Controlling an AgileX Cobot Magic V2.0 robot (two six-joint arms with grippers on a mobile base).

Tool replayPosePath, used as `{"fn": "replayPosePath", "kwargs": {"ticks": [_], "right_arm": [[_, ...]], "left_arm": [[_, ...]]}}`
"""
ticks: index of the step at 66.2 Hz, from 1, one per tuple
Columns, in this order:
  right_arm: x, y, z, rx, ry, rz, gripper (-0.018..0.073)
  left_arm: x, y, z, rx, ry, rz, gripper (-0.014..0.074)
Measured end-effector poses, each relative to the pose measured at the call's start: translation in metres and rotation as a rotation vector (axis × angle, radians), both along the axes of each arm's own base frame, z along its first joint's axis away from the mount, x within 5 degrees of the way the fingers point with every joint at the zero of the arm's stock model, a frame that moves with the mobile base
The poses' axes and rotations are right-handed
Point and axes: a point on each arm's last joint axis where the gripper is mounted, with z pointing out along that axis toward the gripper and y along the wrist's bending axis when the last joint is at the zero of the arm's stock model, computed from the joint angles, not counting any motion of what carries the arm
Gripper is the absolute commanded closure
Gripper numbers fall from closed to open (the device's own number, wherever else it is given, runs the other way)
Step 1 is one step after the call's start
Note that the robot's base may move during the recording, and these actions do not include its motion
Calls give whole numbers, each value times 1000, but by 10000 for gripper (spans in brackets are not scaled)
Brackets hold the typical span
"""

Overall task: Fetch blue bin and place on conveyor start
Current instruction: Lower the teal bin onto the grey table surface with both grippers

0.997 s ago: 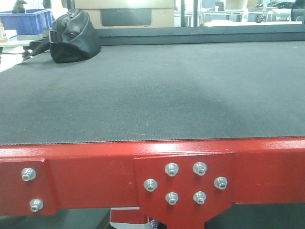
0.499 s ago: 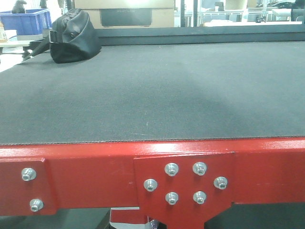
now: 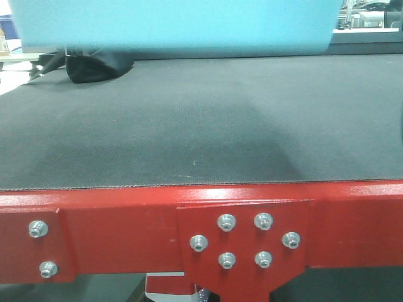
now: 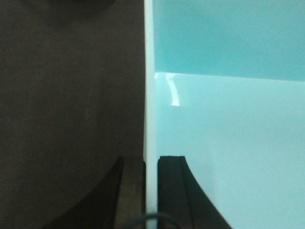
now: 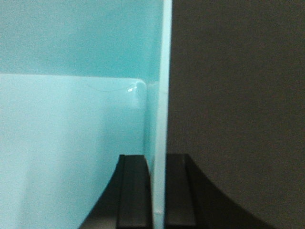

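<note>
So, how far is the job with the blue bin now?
Fetching looks done: the blue bin is gripped, jaws shut on a wall at each side. In hand: it hangs over the belt, apparently not down. Left: lower it, let go.

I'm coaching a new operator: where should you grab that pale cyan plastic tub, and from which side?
Take the pale cyan plastic tub by its thin left and right walls, from above, one jaw inside and one outside. The open top leaves those narrow rims exposed; the left gripper and right gripper pinch them so.

The right end effector (image 5: 156,164) pinches the blue bin (image 5: 71,143) by its thin wall, beside a dark surface (image 5: 238,95).
</note>
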Motion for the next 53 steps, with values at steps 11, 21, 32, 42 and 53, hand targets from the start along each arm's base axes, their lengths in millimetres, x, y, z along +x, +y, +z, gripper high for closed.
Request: {"fn": "replayPosePath", "kwargs": {"ticks": [11,21,32,42,53], "right_arm": [[5,-10,-42,44,5,-5,718],[10,-27,-63,76,5,-37,718],[21,-32,-85,78,25,-47,721],[28,-29,-99,79,39,-37,721],[32,-29,-101,74,52,-45,678]], "left_arm": [[17,-4,-32,-23,21,-24,708],[33,-14,-57,-41,50,-47,708],[43,-20,-80,-43,100,-50,708],[43,-20,-85,-36,122,-42,708],[42,-18,-86,-26,137,-33,706]]}}
